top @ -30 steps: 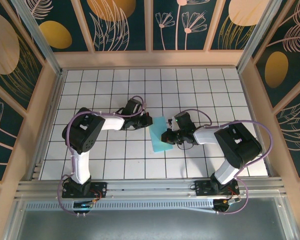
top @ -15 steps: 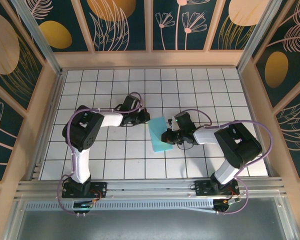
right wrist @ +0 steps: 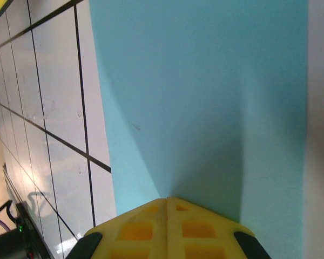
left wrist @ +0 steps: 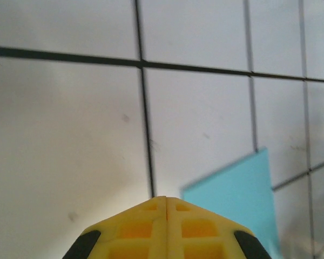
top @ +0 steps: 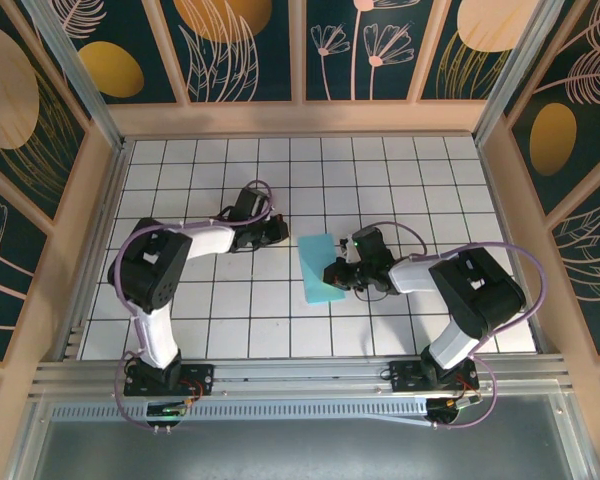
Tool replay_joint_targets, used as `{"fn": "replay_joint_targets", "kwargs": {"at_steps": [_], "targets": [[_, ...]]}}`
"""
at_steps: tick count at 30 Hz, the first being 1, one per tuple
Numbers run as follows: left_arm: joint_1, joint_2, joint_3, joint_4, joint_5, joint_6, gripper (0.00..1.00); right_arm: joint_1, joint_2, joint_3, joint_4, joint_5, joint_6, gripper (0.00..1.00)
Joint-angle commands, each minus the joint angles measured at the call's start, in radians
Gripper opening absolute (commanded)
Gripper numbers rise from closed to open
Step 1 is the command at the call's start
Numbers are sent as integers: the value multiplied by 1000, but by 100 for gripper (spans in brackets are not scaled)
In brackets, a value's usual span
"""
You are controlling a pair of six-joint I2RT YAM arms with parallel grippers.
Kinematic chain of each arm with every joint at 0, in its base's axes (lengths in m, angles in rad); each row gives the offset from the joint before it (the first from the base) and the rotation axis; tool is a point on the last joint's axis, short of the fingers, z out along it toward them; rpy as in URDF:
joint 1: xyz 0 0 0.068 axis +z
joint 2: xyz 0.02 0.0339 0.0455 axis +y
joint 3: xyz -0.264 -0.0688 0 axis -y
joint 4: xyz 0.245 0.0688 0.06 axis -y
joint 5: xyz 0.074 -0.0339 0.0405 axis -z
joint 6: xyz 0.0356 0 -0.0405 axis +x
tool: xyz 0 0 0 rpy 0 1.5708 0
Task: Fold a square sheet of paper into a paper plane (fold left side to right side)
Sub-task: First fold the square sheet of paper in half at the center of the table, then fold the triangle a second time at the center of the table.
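Grid table (top: 210,320), top: whole paper (top: 317,268), wrist: R pincer (right wrist: 166,199) over it

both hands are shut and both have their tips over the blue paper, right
Not quite. Both hands are shut, but the left hand is not over the blue paper. It sits over bare white tiles to the paper's left, as the top view shows. The right hand does have its tip over the paper.

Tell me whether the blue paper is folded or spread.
Folded, apparently: the blue paper lies flat as a narrow rectangle, clearly longer than wide, not square.
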Motion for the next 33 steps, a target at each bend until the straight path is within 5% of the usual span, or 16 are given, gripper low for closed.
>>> {"fn": "replay_joint_targets", "kwargs": {"at_steps": [1, 11, 28, 33], "targets": [[-72, -67, -26, -21, 19, -29, 0, 32, 18, -51, -34, 83, 87, 0], [-150, -6, -60, -1, 0, -123, 0, 59, 5, -32, -54, 146, 113, 0], [-167, 56, -57, -37, -26, -90, 0, 67, -27, 15, -76, 121, 93, 0], [-167, 64, -67, -47, -42, -84, 0, 57, -123, 79, -148, 131, 65, 15]]}}
